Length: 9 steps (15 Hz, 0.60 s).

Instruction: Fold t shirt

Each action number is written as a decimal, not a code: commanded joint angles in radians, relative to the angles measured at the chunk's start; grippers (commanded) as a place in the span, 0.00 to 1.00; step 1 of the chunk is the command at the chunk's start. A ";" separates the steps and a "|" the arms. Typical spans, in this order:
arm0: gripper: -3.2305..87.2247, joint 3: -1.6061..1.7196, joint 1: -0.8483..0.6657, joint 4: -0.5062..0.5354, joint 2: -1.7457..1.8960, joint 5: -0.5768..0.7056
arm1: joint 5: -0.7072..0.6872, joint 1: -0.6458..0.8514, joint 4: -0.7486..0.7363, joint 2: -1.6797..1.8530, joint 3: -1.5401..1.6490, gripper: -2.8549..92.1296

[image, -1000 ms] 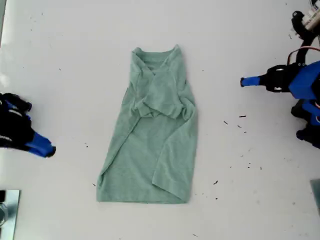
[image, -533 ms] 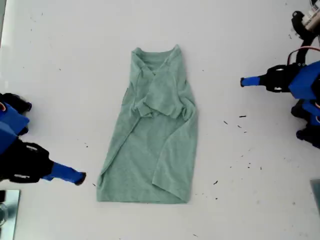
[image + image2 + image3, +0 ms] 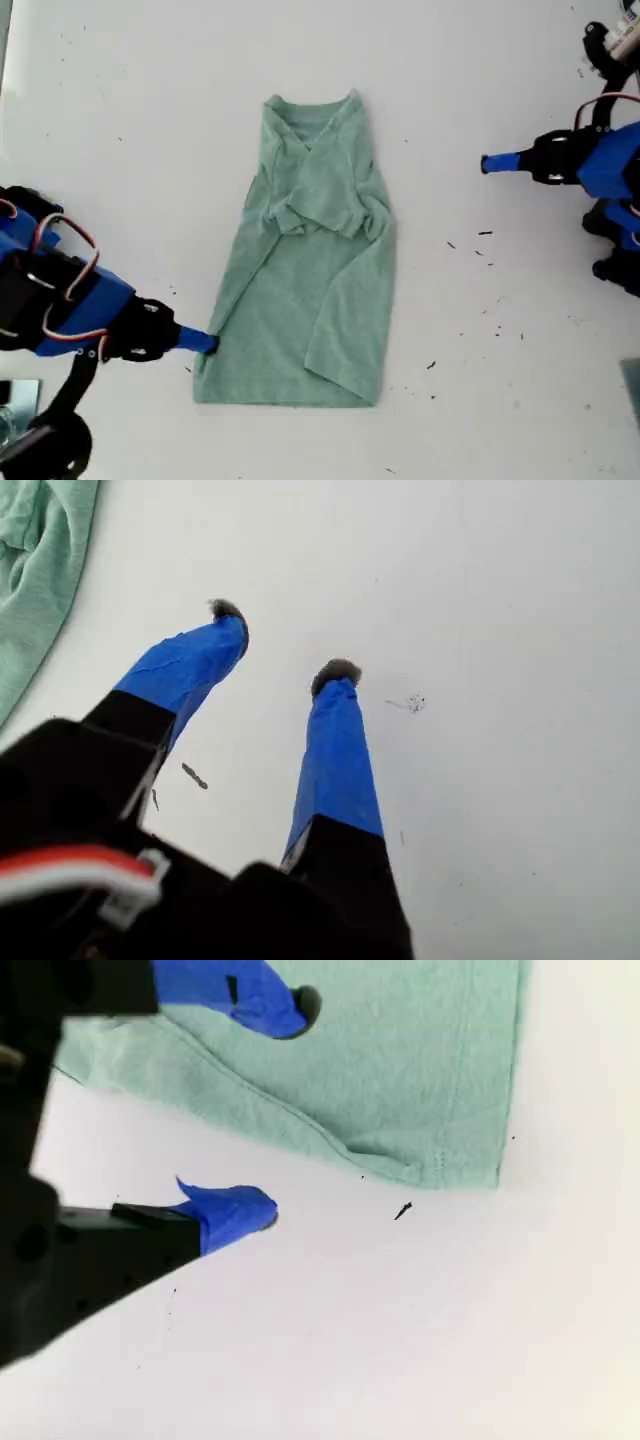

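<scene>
The t shirt lies mid-table, sleeves folded in, neckline toward the far edge. My second gripper is released, its fingers straddling the shirt's hem-end side edge. My first gripper, by the edge at the exterior view's right, hangs spread over bare table.

Robotics test bench, most likely a lab: a plain white table, lightly scuffed and speckled with dark debris, with two taped, exposed-wire arms mounted at its opposite edges.
</scene>
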 commanded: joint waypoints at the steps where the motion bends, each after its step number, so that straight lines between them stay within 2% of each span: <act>1: 0.32 0.009 -0.037 -0.089 -0.077 0.038 | -0.012 0.008 0.002 0.015 0.071 0.20; 3: 0.30 -0.008 -0.035 -0.170 -0.206 0.069 | -0.012 0.008 0.002 0.015 0.071 0.20; 4: 0.26 -0.014 -0.031 -0.196 -0.256 0.069 | -0.012 0.008 0.002 0.015 0.071 0.20; 5: 0.17 -0.015 -0.031 -0.201 -0.307 0.066 | -0.012 0.008 0.002 0.015 0.071 0.20; 6: 0.03 -0.017 -0.032 -0.216 -0.336 0.074 | -0.014 0.008 0.002 0.015 0.071 0.20; 8: 0.03 -0.031 -0.029 -0.212 -0.318 0.069 | 0.012 0.002 0.002 0.015 0.071 0.20; 9: 0.03 -0.063 -0.028 -0.141 -0.252 0.046 | 0.012 0.002 0.002 0.015 0.071 0.20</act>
